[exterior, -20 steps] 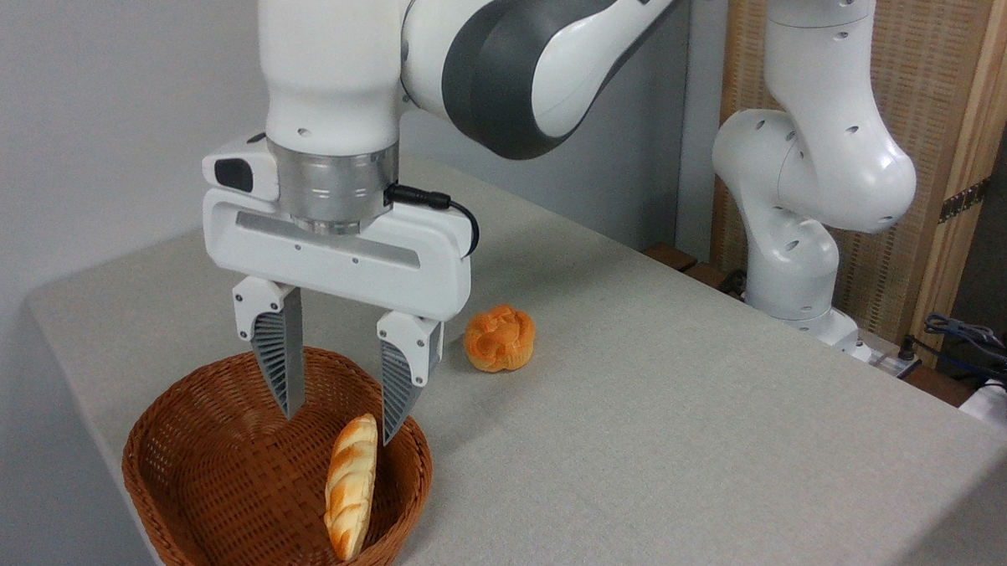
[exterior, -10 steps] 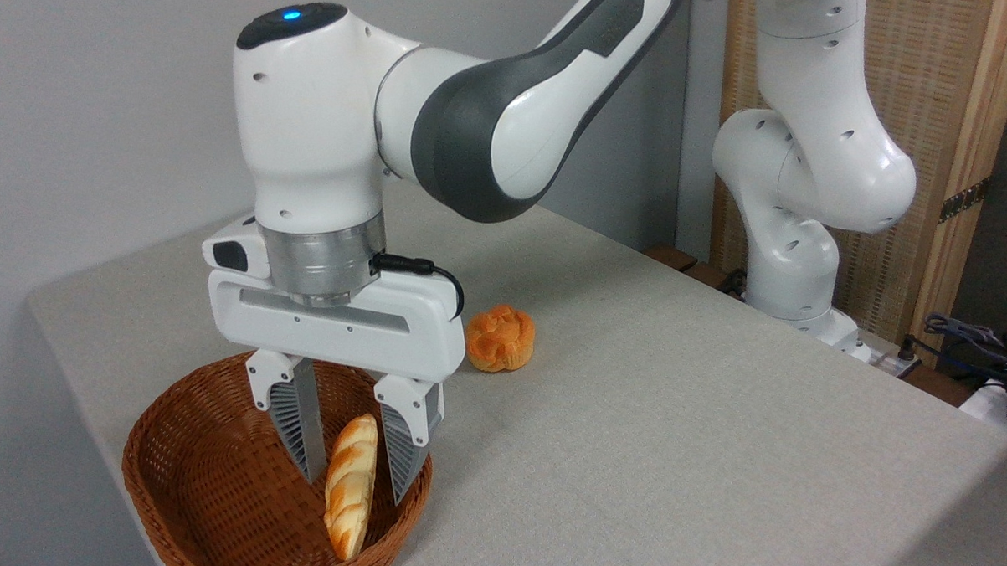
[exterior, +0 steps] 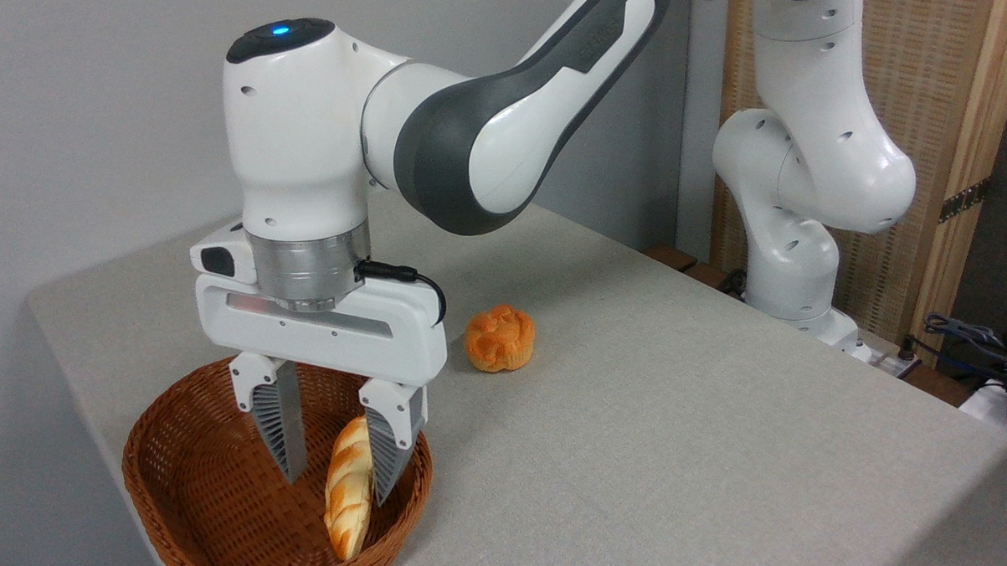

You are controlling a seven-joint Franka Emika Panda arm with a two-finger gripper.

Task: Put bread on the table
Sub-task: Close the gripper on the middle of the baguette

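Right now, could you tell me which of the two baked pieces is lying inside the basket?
The long braided loaf, leaning against the basket wall between the open gripper fingers. The round orange bun sits on the table.

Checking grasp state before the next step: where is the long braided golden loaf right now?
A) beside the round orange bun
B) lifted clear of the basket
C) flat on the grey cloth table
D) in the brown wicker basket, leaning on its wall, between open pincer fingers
D: the long braided golden loaf leans inside the brown wicker basket, with the open pincer straddling its upper end.
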